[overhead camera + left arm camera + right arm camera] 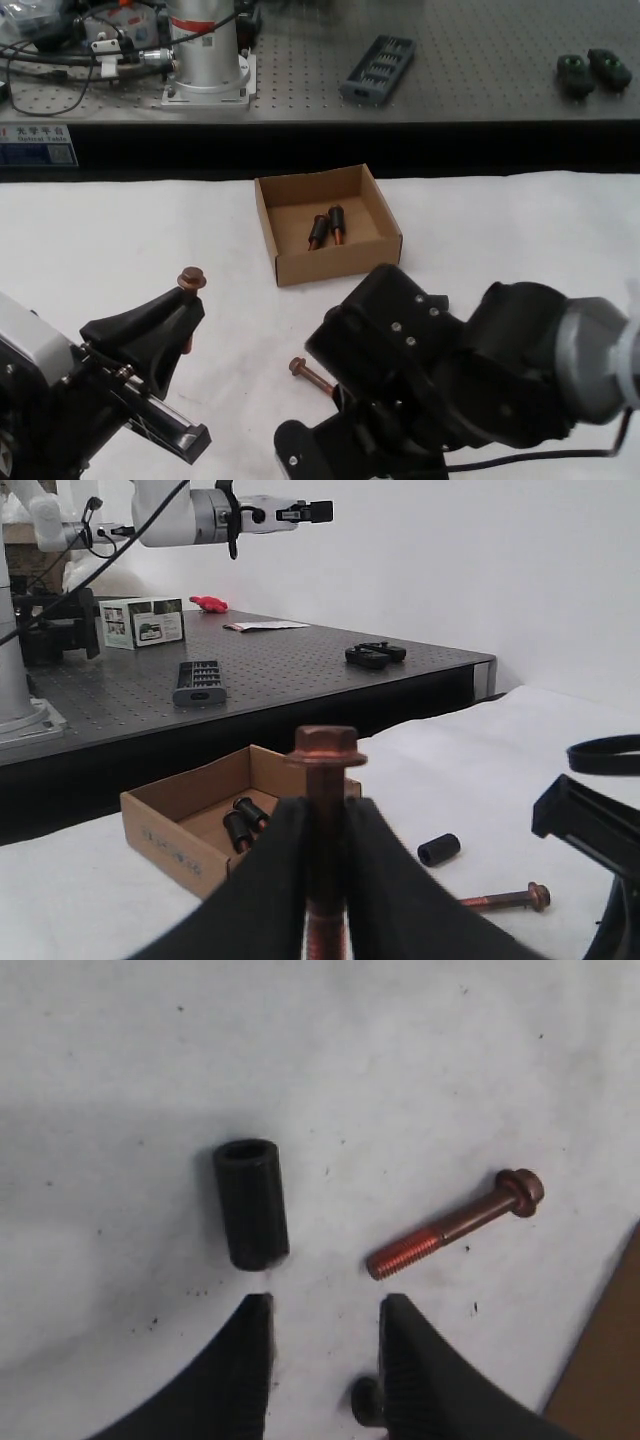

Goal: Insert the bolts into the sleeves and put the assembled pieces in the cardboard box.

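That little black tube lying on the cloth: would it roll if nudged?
Likely yes: the sleeve lies on its side and looks cylindrical, so a sideways push should roll it, though the cloth may slow it. It looks rigid, so it probably will not squash when gripped.

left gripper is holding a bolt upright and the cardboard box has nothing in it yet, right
One part is wrong: the cardboard box is not empty. The high view shows two assembled pieces lying inside it. The rest holds: the left gripper is holding a bolt upright.
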Robot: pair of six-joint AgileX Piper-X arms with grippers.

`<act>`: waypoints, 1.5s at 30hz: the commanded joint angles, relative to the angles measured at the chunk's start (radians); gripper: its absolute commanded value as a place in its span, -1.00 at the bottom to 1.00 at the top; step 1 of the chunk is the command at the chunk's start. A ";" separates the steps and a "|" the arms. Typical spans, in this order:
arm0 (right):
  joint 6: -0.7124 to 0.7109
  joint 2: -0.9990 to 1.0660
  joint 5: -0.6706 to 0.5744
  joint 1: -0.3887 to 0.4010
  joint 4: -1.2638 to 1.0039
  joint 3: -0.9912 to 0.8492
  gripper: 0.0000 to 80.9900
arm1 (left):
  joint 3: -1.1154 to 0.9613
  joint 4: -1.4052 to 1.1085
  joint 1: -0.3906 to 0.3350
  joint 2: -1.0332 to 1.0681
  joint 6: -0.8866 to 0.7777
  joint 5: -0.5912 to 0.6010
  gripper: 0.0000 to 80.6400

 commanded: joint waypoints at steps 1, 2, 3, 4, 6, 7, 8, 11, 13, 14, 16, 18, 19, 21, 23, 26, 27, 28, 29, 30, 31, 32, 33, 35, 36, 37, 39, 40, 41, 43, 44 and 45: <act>-0.015 0.013 -0.016 0.002 0.003 -0.008 -0.32 | -0.001 0.001 0.000 -0.010 0.047 -0.014 -0.98; -0.017 0.019 -0.016 0.002 0.000 -0.008 -0.32 | -0.001 0.012 0.000 -0.010 0.052 -0.019 -0.98; -0.016 0.021 -0.016 0.002 -0.003 -0.008 -0.32 | -0.001 0.014 0.000 -0.010 0.055 -0.023 -0.98; -0.016 0.022 -0.016 0.002 -0.005 -0.008 -0.32 | -0.001 0.014 0.000 -0.010 0.056 -0.030 -0.98; -0.016 0.021 -0.022 0.002 -0.010 -0.008 -0.32 | -0.001 0.010 0.000 -0.010 0.056 -0.030 -0.98; -0.016 0.021 -0.023 0.002 -0.010 -0.008 -0.32 | -0.001 0.011 0.000 -0.010 0.058 -0.030 -0.98; -0.016 0.021 -0.027 0.002 -0.005 -0.008 -0.32 | -0.001 0.011 0.000 -0.010 0.062 -0.040 -0.98; -0.014 0.021 -0.039 0.002 -0.004 -0.008 -0.32 | 0.002 0.011 0.001 -0.010 0.075 -0.098 -0.98; -0.014 0.021 -0.050 0.002 -0.009 -0.008 -0.32 | 0.004 0.011 0.001 -0.010 0.075 -0.150 -0.98; -0.009 0.021 -0.059 0.002 -0.015 -0.008 -0.32 | 0.006 0.011 0.001 -0.010 0.075 -0.182 -0.98; -0.007 0.021 -0.074 0.002 -0.022 -0.008 -0.32 | 0.011 0.011 0.001 -0.010 0.075 -0.286 -0.98; -0.007 0.021 -0.086 0.002 -0.024 -0.008 -0.32 | 0.013 0.011 0.001 -0.010 0.075 -0.374 -0.98; -0.007 0.021 -0.091 0.002 -0.023 -0.008 -0.32 | 0.016 0.011 0.001 -0.010 0.075 -0.393 -0.98; -0.007 0.021 -0.098 0.002 -0.023 -0.008 -0.32 | 0.020 0.007 0.001 -0.010 0.075 -0.404 -0.98; -0.004 0.021 -0.107 0.002 -0.023 -0.008 -0.32 | 0.020 0.003 0.001 -0.010 0.084 -0.422 -0.98; 0.022 0.025 -0.129 0.002 -0.023 -0.008 -0.32 | 0.020 0.006 0.001 -0.010 0.086 -0.498 -0.98; 0.026 0.026 -0.132 0.002 -0.023 -0.008 -0.32 | 0.023 0.006 0.001 -0.010 0.086 -0.507 -0.98; 0.029 0.029 -0.137 0.002 -0.023 -0.008 -0.32 | 0.023 0.006 0.001 -0.010 0.086 -0.507 -0.98; 0.031 0.032 -0.142 0.002 -0.023 -0.008 -0.32 | 0.023 0.006 0.001 -0.010 0.086 -0.507 -0.98; 0.031 0.036 -0.142 0.002 -0.023 -0.008 -0.32 | 0.026 0.006 0.001 -0.010 0.089 -0.507 -0.98; 0.031 0.041 -0.142 0.002 -0.023 -0.008 -0.32 | 0.029 0.006 0.001 -0.010 0.096 -0.508 -0.98; 0.033 0.045 -0.142 0.002 -0.023 -0.008 -0.32 | 0.032 0.003 0.001 -0.010 0.105 -0.520 -0.98; 0.034 0.050 -0.142 0.002 -0.023 -0.008 -0.32 | 0.033 0.003 0.001 -0.010 0.112 -0.535 -0.98; 0.034 0.058 -0.142 0.002 -0.023 -0.008 -0.32 | 0.032 0.003 0.001 -0.010 0.126 -0.535 -0.98; 0.034 0.059 -0.142 0.002 -0.023 -0.008 -0.32 | 0.032 0.003 0.001 -0.010 0.136 -0.535 -0.98; 0.034 0.059 -0.142 0.002 -0.026 -0.008 -0.32 | 0.032 0.003 0.001 -0.010 0.145 -0.535 -0.98; 0.034 0.059 -0.142 0.002 -0.026 -0.008 -0.32 | 0.032 0.003 0.001 -0.010 0.158 -0.535 -0.98; 0.034 0.059 -0.142 0.002 -0.026 -0.008 -0.34 | 0.032 0.003 0.001 -0.010 0.159 -0.535 -0.98; 0.034 0.059 -0.142 0.002 -0.026 -0.008 -0.39 | 0.032 0.003 0.001 -0.010 0.159 -0.535 -0.98; 0.034 0.059 -0.142 0.002 -0.026 -0.008 -0.57 | 0.032 0.003 0.001 -0.010 0.161 -0.535 -0.98; 0.034 0.059 -0.142 0.002 -0.026 -0.008 -0.70 | 0.032 0.003 0.001 -0.010 0.161 -0.535 -0.98; 0.034 0.059 -0.142 0.002 -0.026 -0.008 -0.81 | 0.032 0.003 0.001 -0.010 0.161 -0.535 -0.98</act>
